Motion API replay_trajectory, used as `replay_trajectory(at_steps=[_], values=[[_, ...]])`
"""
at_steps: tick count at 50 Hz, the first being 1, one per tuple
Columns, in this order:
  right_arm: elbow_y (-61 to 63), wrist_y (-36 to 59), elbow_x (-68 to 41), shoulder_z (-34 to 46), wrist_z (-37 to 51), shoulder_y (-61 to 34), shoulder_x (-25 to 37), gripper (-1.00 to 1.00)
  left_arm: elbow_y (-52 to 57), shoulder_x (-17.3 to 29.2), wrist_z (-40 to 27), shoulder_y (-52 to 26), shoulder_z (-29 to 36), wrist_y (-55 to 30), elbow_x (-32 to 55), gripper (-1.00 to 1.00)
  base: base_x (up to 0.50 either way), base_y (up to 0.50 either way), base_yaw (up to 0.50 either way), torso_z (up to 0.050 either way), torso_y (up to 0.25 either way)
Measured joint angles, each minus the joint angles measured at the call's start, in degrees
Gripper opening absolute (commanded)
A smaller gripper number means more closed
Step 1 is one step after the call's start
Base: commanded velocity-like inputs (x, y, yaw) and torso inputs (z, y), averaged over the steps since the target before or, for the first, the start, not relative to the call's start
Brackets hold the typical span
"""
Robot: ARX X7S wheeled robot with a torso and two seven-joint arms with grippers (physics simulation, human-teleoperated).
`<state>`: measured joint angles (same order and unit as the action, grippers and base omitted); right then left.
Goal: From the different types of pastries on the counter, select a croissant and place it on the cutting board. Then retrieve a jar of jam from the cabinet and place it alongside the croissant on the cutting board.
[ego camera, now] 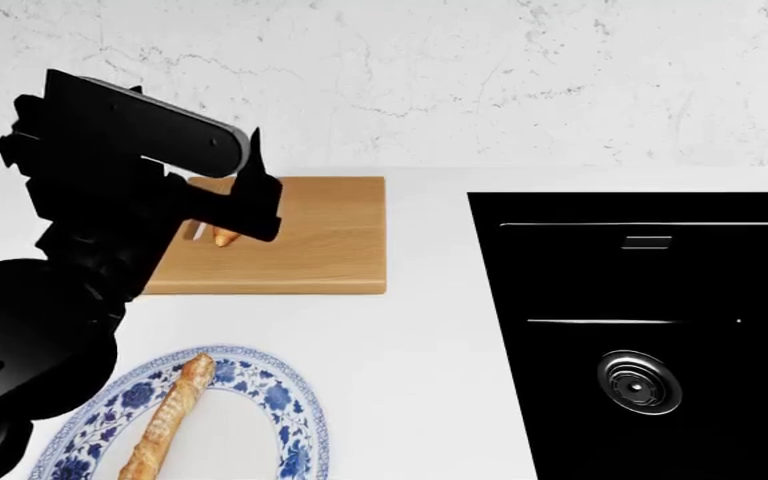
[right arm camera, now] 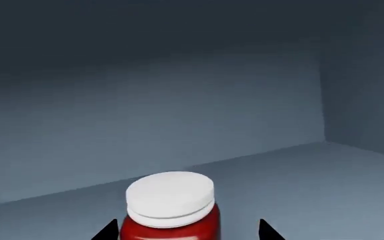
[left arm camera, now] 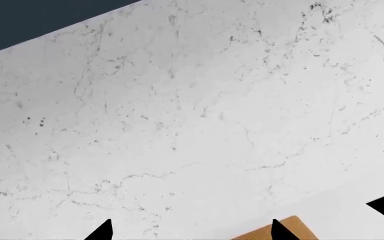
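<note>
Right wrist view: right end effector [right arm camera: 185, 232], fingers spread, unclenched, straddling the white-lidded dark red jam jar [right arm camera: 170, 207] on the blue-grey cabinet shelf [right arm camera: 312, 170]. Risk: an off-centre closure may topple it. Left end effector [left arm camera: 190, 231] released above the light-brown wooden cutting board [ego camera: 324, 240], which carries the small golden croissant [ego camera: 225, 238].

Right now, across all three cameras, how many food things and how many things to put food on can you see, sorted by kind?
Croissant: 1
Baguette: 1
Jar of jam: 1
Cutting board: 1
Blue-patterned plate: 1
Total: 5
</note>
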<state>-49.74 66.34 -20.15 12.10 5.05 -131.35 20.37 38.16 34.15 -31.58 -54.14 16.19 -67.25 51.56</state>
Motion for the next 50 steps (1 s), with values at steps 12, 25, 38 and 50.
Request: replay_trajectory(at_steps=[12, 25, 38, 50], values=[[1.2, 0.0, -2.2, -3.8, 1.3, 1.1, 0.1, -1.00, -0.1, 0.4, -0.1, 0.5, 0.5, 0.5, -0.3, 1.00, 0.00, 0.00, 0.00, 0.000, 0.000], [11.5, 8.0, -6.5, -4.7, 0.6, 2.9, 2.7, -1.00, 0.0, 0.5, -0.3, 1.0, 0.7, 0.9, -0.2, 1.00, 0.00, 0.00, 0.00, 0.000, 0.000], [26.4, 18.4, -14.5, -5.5, 3.1, 1.0, 8.3, -1.00, -0.2, 0.9, -0.5, 1.6, 0.7, 1.7, -0.4, 1.00, 0.00, 0.00, 0.00, 0.000, 0.000], [34.6, 22.1, -38.8, -3.8, 18.6, -1.9, 16.9, -1.00, -0.5, 1.1, -0.5, 1.9, 1.0, 2.2, -0.6, 1.00, 0.00, 0.00, 0.00, 0.000, 0.000]])
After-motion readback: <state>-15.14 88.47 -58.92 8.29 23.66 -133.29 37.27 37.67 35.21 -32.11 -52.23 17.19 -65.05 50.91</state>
